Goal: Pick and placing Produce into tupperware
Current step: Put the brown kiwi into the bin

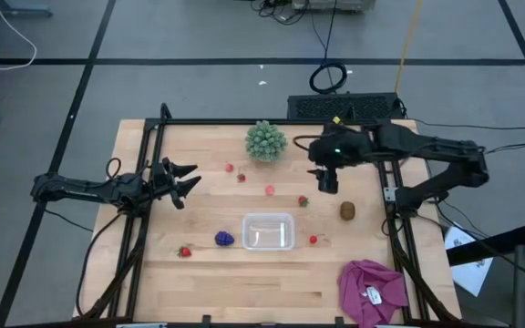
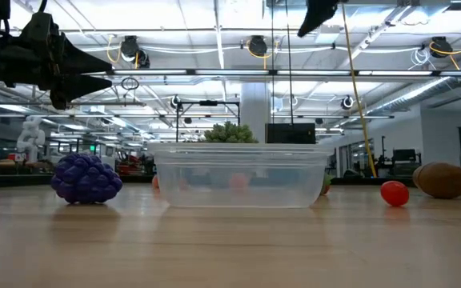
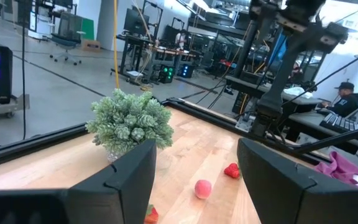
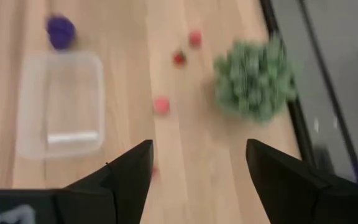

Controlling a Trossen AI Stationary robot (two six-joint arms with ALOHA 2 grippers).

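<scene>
My right gripper (image 1: 327, 182) hangs with fingers apart and empty above a strawberry (image 1: 303, 201) near the table's (image 1: 199, 273) middle, nearer than my waiting, part-open left gripper (image 1: 182, 182); the empty box (image 1: 268, 230) sits toward the front edge.

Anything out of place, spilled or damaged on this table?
Nothing stands out. The tupperware sits upright and empty; strawberries, grape cluster and kiwi lie scattered on the wood, apparently intact. The magenta cloth is crumpled at a corner, the green spiky ball at the far edge.
</scene>
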